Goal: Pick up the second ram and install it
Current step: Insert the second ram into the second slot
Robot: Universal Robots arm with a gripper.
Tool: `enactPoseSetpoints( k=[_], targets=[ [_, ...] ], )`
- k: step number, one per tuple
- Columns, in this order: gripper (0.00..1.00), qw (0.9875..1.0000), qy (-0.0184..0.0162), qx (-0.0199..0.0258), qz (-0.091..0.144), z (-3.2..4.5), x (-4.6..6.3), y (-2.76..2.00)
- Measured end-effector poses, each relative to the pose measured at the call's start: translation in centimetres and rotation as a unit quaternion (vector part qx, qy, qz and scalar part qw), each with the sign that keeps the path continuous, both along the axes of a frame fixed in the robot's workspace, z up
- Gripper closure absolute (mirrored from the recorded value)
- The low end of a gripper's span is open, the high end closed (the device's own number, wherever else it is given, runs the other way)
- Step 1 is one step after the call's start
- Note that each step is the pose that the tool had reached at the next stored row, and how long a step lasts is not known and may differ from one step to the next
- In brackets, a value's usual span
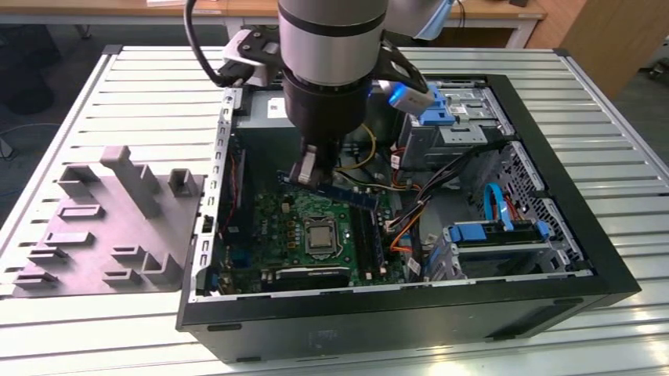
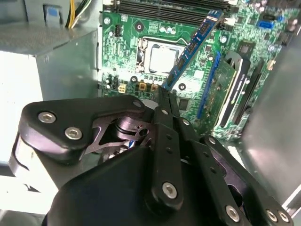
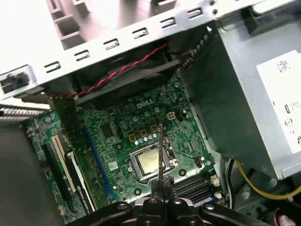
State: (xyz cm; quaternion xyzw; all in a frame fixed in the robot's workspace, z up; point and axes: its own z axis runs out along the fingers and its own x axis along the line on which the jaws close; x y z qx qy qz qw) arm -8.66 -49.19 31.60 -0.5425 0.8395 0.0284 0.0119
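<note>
The second ram (image 1: 337, 193) is a long, thin blue-green stick hanging tilted above the green motherboard (image 1: 287, 223) inside the open computer case. My gripper (image 1: 309, 174) is shut on one end of it, over the processor socket (image 1: 316, 236). In the second wrist view the stick (image 2: 193, 49) slants away from the gripper (image 2: 165, 94) across the board, its far end over the long black memory slots (image 2: 164, 5). In the first wrist view the stick (image 3: 161, 148) shows edge-on, rising from the gripper (image 3: 161, 186) over the socket (image 3: 149, 161), with the slots (image 3: 190, 186) beside it.
The black case wall (image 1: 397, 313) rings the board. A grey power supply (image 3: 254, 94) and loose cables (image 1: 413, 211) crowd one side. A drive cage with blue latches (image 1: 502, 235) stands at the exterior view's right. A grey moulded fixture (image 1: 105, 227) lies on the slatted table at its left.
</note>
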Motion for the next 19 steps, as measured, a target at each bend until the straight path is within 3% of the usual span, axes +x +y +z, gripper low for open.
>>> enactPoseSetpoints(
  k=[4,9,14,19],
  targets=[
    [0.88,0.9993,0.0000,0.0000,-0.037,-0.03,0.00,0.00],
    [0.88,0.9967,0.0000,0.0000,-0.081,-0.06,0.00,0.00],
    [0.88,0.9923,0.0000,0.0000,-0.124,-0.09,0.00,0.00],
    [0.88,0.9865,0.0000,0.0000,-0.164,-0.11,0.00,0.00]
  ],
)
